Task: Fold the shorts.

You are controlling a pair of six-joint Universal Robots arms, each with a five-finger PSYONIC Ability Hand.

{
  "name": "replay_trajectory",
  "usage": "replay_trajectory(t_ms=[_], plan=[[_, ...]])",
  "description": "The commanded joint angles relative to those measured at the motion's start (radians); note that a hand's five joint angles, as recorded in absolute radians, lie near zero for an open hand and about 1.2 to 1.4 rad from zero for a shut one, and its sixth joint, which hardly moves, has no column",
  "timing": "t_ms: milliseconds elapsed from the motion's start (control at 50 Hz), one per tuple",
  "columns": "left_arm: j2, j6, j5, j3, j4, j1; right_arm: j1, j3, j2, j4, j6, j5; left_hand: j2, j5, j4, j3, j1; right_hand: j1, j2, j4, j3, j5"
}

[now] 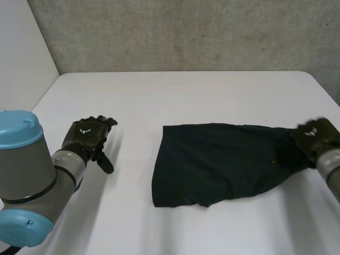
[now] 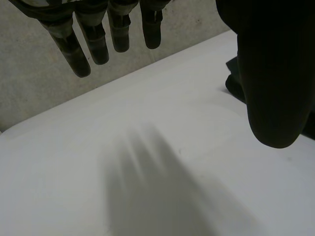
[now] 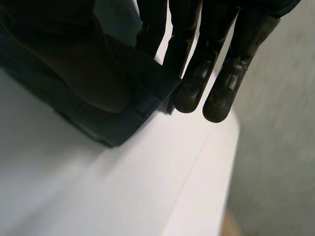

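Observation:
The dark shorts [image 1: 223,159] lie partly on the white table [image 1: 175,95], right of the middle, their far end lifted off it by my right hand. My right hand [image 1: 316,135] sits at that right end of the cloth. In the right wrist view its thumb [image 3: 74,64] presses on top of the hemmed edge of the shorts [image 3: 123,123], with the fingers [image 3: 197,83] on the other side, pinching it. My left hand [image 1: 87,135] hovers over bare table well to the left of the shorts, its fingers [image 2: 98,44] straight and spread, holding nothing.
A grey concrete wall [image 1: 186,32] runs behind the table's far edge. The table's right edge [image 3: 216,162] lies close beside my right hand. Bare white surface separates my left hand from the shorts.

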Motion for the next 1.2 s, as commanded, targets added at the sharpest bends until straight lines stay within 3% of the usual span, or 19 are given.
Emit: replay_trajectory(t_ms=[20, 120, 180, 300, 320, 340, 420, 480, 500, 580, 660, 740, 860, 1000, 1200], plan=[[0.006, -0.001, 0.001, -0.002, 0.000, -0.002, 0.333, -0.201, 0.028, -0.007, -0.089, 0.007, -0.029, -0.050, -0.033, -0.043, -0.035, 0.484, 0.227, 0.205, 0.208, 0.266], [0.021, -0.001, 0.001, -0.001, 0.000, 0.000, 0.580, -0.334, 0.186, -0.010, -0.116, -0.031, -0.028, -0.049, -0.033, -0.043, -0.034, 0.484, 0.227, 0.205, 0.208, 0.266], [0.034, -0.001, 0.002, 0.005, 0.002, 0.000, 0.699, -0.360, 0.270, -0.004, -0.151, -0.106, -0.025, -0.046, -0.030, -0.040, -0.032, 0.484, 0.227, 0.205, 0.208, 0.266], [0.047, -0.001, 0.004, 0.045, 0.002, -0.003, 0.734, -0.353, 0.334, -0.006, -0.158, -0.246, -0.022, -0.043, -0.027, -0.037, -0.029, 0.484, 0.227, 0.205, 0.208, 0.266], [0.047, -0.001, 0.004, 0.053, 0.002, -0.005, 0.734, -0.351, 0.328, -0.009, -0.152, -0.254, -0.022, -0.043, -0.027, -0.037, -0.029, 0.421, 0.164, 0.142, 0.145, 0.203], [0.049, -0.001, 0.004, 0.062, 0.002, -0.006, 0.730, -0.351, 0.312, -0.012, -0.136, -0.257, -0.022, -0.043, -0.027, -0.037, -0.029, -0.100, -0.356, -0.379, -0.376, -0.318], [0.048, -0.001, 0.005, 0.120, 0.002, -0.015, 0.709, -0.354, 0.216, -0.015, 0.027, -0.223, -0.013, -0.034, -0.018, -0.028, -0.020, -0.738, -0.994, -1.017, -1.013, -0.956], [0.046, -0.016, 0.008, 0.191, 0.000, -0.028, 0.642, -0.353, 0.141, -0.015, 0.199, -0.199, 0.089, 0.068, 0.084, 0.074, 0.082, -0.738, -0.994, -1.017, -1.013, -0.956], [0.040, -0.025, 0.008, 0.208, 0.000, -0.034, 0.593, -0.353, 0.099, -0.015, 0.326, -0.186, 0.136, 0.115, 0.131, 0.121, 0.129, -0.738, -0.994, -1.017, -1.013, -0.956], [0.005, -0.109, 0.068, 0.289, -0.004, -0.084, 0.488, -0.360, 0.045, -0.001, 0.617, -0.176, 0.254, 0.233, 0.249, 0.239, 0.247, -0.738, -0.994, -1.017, -1.013, -0.956], [-0.070, -0.209, 0.149, 0.369, -0.022, -0.126, 0.421, -0.361, 0.051, 0.052, 0.767, -0.172, 0.216, 0.195, 0.211, 0.201, 0.209, -0.738, -0.994, -1.017, -1.013, -0.956], [-0.172, -0.252, 0.166, 0.424, -0.090, -0.169, 0.388, -0.370, 0.103, 0.137, 0.764, -0.166, 0.131, 0.110, 0.126, 0.116, 0.124, -0.738, -0.994, -1.017, -1.013, -0.956], [-0.360, -0.248, 0.118, 0.527, -0.202, -0.279, 0.368, -0.387, 0.211, 0.183, 0.731, -0.159, 0.069, 0.048, 0.064, 0.054, 0.062, -0.738, -0.994, -1.017, -1.013, -0.956], [-0.448, -0.231, -0.059, 0.570, -0.331, -0.279, 0.378, -0.413, 0.350, 0.189, 0.703, -0.156, 0.019, -0.002, 0.015, 0.005, 0.013, -0.738, -0.994, -1.017, -1.013, -0.956], [-0.440, -0.142, -0.068, 0.541, -0.349, -0.278, 0.381, -0.416, 0.368, 0.189, 0.582, -0.088, -0.019, -0.040, -0.024, -0.034, -0.026, -0.738, -0.994, -1.017, -1.013, -0.956]])
